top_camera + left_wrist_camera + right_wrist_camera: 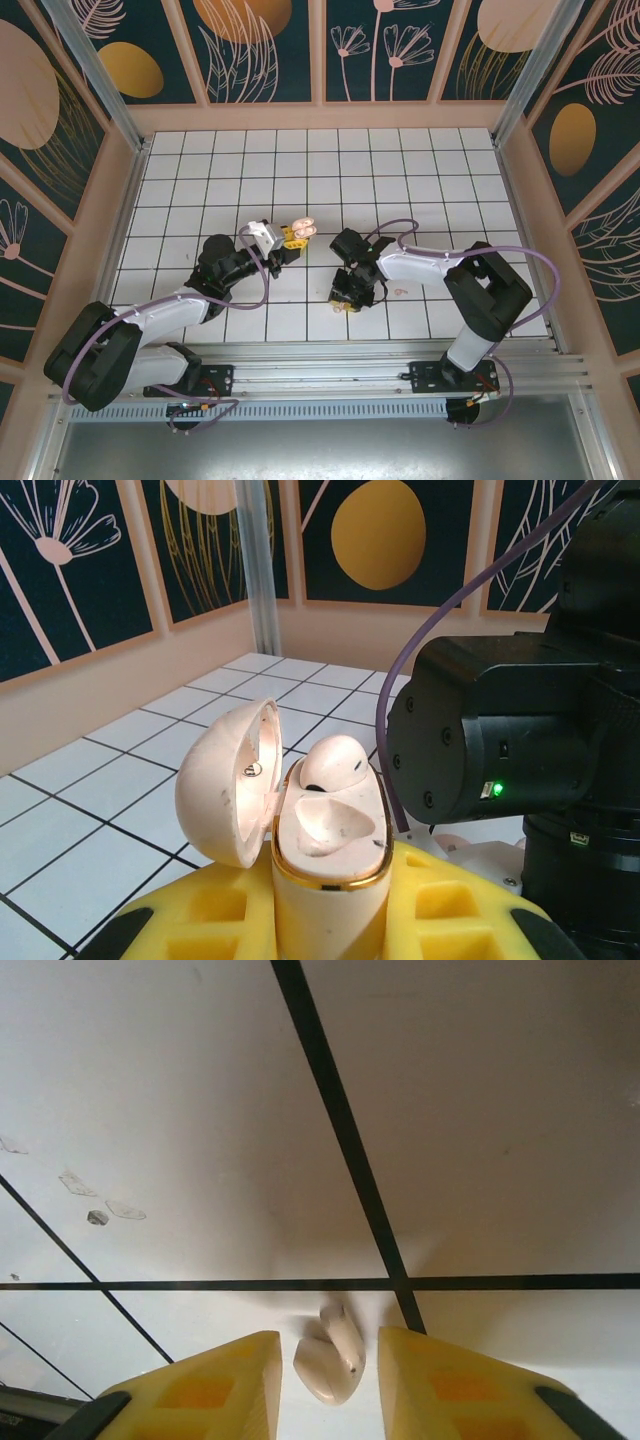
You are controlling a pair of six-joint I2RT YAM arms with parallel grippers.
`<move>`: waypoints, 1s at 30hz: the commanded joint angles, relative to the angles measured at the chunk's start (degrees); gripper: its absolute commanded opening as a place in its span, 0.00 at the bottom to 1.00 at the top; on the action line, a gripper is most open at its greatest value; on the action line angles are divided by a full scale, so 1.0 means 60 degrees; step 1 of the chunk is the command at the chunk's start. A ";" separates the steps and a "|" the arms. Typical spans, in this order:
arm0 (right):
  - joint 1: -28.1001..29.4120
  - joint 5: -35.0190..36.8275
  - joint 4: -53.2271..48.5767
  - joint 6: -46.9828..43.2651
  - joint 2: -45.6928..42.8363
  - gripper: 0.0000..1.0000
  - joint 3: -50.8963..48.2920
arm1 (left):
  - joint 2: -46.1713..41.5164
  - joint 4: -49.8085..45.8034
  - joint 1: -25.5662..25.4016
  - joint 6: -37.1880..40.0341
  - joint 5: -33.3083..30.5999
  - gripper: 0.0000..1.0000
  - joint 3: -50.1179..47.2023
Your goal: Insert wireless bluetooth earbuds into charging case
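I see tiled bench (400,160) under both arms. Left arm (170,310) reaches toward centre, left jaws clamped on charging case (330,890), holding it upright above bench. Right arm (430,268) bends inward, right jaws point down at tile, standing slightly apart, gripping nothing. Case lid (225,785) hinged open to left. First earbud (335,760) seated in far slot. I see second earbud (330,1360) between right jaws, gap either side, just beside grid-line crossing (400,1283); I cannot tell whether it rests on tile.
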 commanded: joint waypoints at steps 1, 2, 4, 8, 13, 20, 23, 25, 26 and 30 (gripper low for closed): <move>0.0077 0.0028 -0.0195 -0.0204 0.0042 0.39 0.0214 | -0.0199 0.0034 -0.0030 0.0103 -0.0093 0.11 -0.0007; 0.0063 0.0048 -0.0300 -0.0276 -0.0002 0.40 0.0333 | -0.0184 0.0031 -0.0038 0.0099 -0.0106 0.11 -0.0008; -0.0003 0.0173 -0.0656 -0.0556 -0.0081 0.40 0.0560 | -0.0198 0.0020 -0.0028 0.0095 -0.0102 0.11 0.0006; -0.0250 0.0343 -0.1042 -0.1307 -0.0168 0.35 0.1277 | -0.0213 0.0019 -0.0031 0.0054 -0.0122 0.11 0.0017; -0.0407 -0.0217 -0.0716 -0.1964 0.0241 0.29 0.1694 | -0.0292 -0.0067 -0.0034 0.0067 -0.0186 0.11 0.0030; -0.0389 -0.0567 -0.0496 -0.2218 0.0718 0.29 0.1467 | -0.0282 -0.0145 -0.0032 0.0112 -0.0232 0.11 0.0043; -0.0390 -0.0673 -0.0419 -0.2326 0.0903 0.30 0.1376 | -0.0243 -0.0142 -0.0027 0.0109 -0.0231 0.11 0.0050; -0.0392 -0.0752 -0.0344 -0.2391 0.1032 0.30 0.1329 | -0.0228 -0.0142 -0.0030 0.0099 -0.0229 0.11 0.0068; -0.0392 -0.0803 -0.0270 -0.2435 0.1099 0.30 0.1309 | -0.0228 -0.0145 -0.0030 0.0098 -0.0234 0.11 0.0066; -0.0349 -0.1136 0.0035 -0.2649 0.1320 0.30 0.1254 | -0.0232 -0.0156 -0.0033 0.0081 -0.0252 0.11 0.0049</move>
